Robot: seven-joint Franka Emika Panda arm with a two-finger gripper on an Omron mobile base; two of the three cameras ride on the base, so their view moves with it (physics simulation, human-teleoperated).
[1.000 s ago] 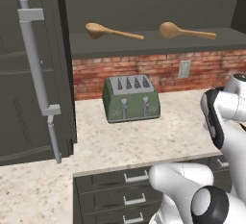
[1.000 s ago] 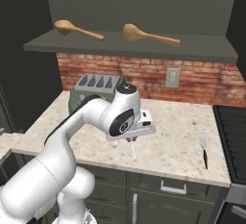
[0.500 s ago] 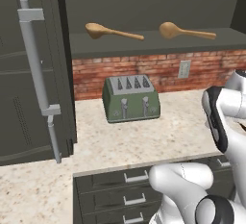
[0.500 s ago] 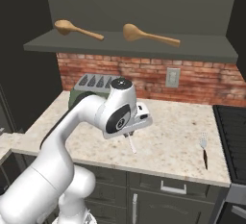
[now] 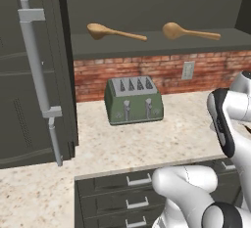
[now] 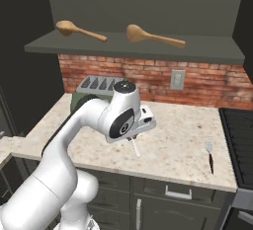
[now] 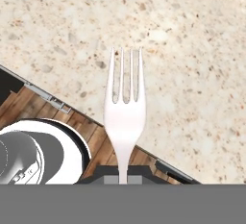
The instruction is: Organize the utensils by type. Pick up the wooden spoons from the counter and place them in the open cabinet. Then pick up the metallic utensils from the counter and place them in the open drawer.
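Overhead, the cabinet (image 5: 147, 43) is seen standing open, with no door, and both wooden spoons (image 6: 79, 30) (image 6: 153, 36) are laid on its single shelf, well apart from each other, handles pointing right. Below the shelf, the counter (image 6: 178, 140) is spread in front of a red brick wall, and a green toaster (image 5: 133, 100) is set on it close to that wall. Above the counter's front part the gripper (image 6: 132, 140) is held, with the jaws closed on a pale fork (image 7: 124, 117); in the hand view the fork's handle is clamped between the finger tips and its four tines are pointed away from the hand, over the speckled stone. At the counter's right end, near the black stovetop (image 6: 239, 135), a second fork with a dark handle (image 6: 210, 154) is left lying flat near the front edge, tines toward the wall.
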